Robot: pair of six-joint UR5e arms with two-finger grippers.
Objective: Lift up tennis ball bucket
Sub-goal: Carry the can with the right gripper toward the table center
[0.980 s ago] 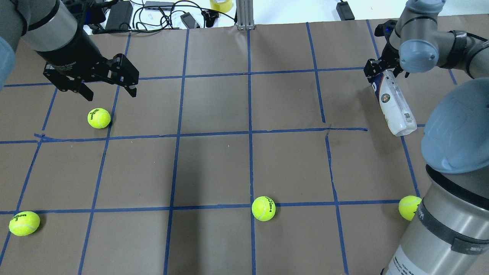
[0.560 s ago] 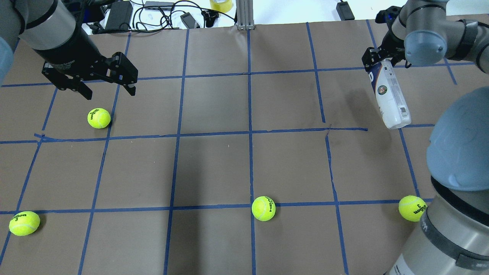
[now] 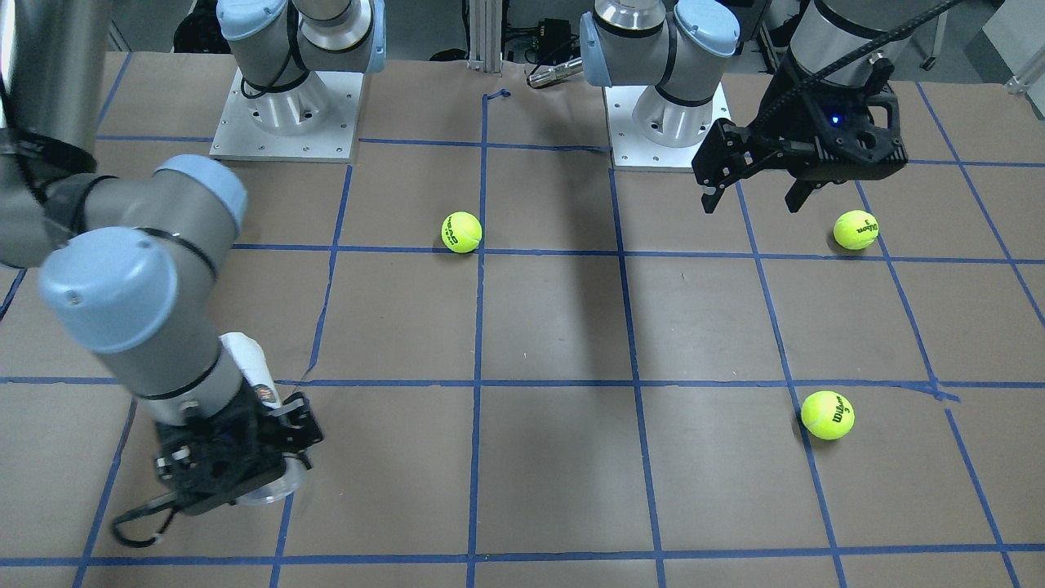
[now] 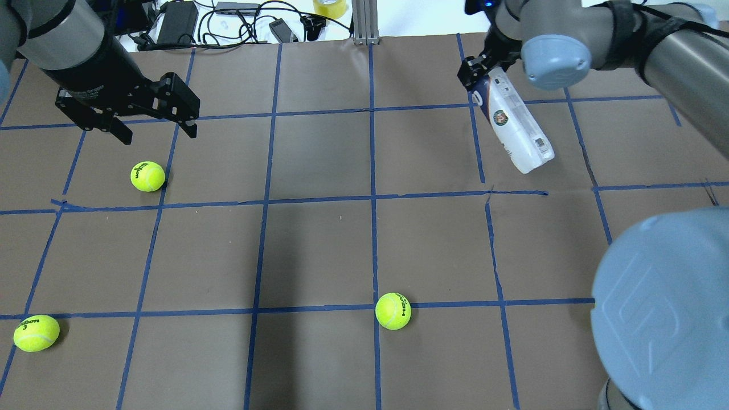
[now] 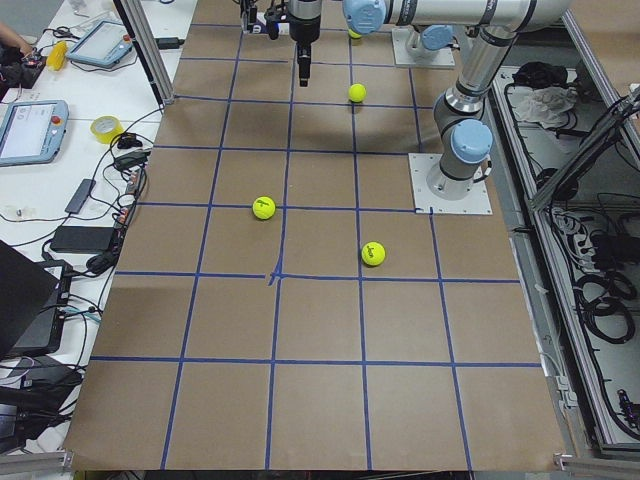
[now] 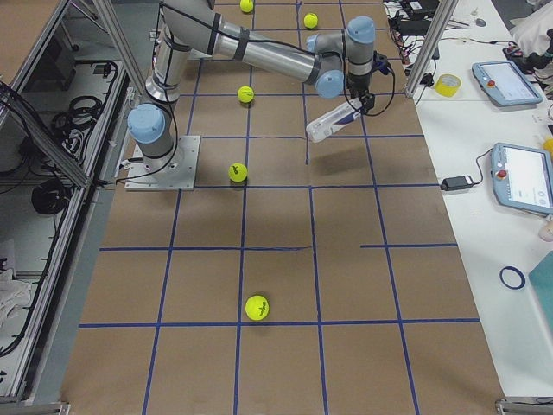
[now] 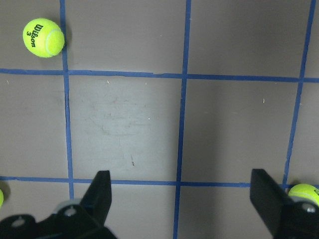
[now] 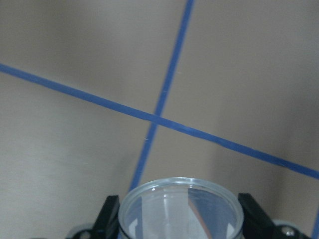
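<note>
The tennis ball bucket, a slim clear can with a white and navy label, hangs tilted in my right gripper. The gripper is shut on the can's upper end. In the exterior right view the can is off the paper with its shadow below it. The right wrist view looks down on the can's round clear end between the fingers. In the front-facing view the can is mostly hidden behind my right wrist. My left gripper is open and empty above the table's far left, and also shows in the left wrist view.
Yellow-green tennis balls lie on the taped brown paper: one just below the left gripper, one at near left, one near centre. My right elbow fills the near right. Cables and a tape roll line the far edge.
My right arm has swung left and up, carrying the can with it and tilting it more. The elbow now hides the ball at near right. The left gripper has hardly moved.
</note>
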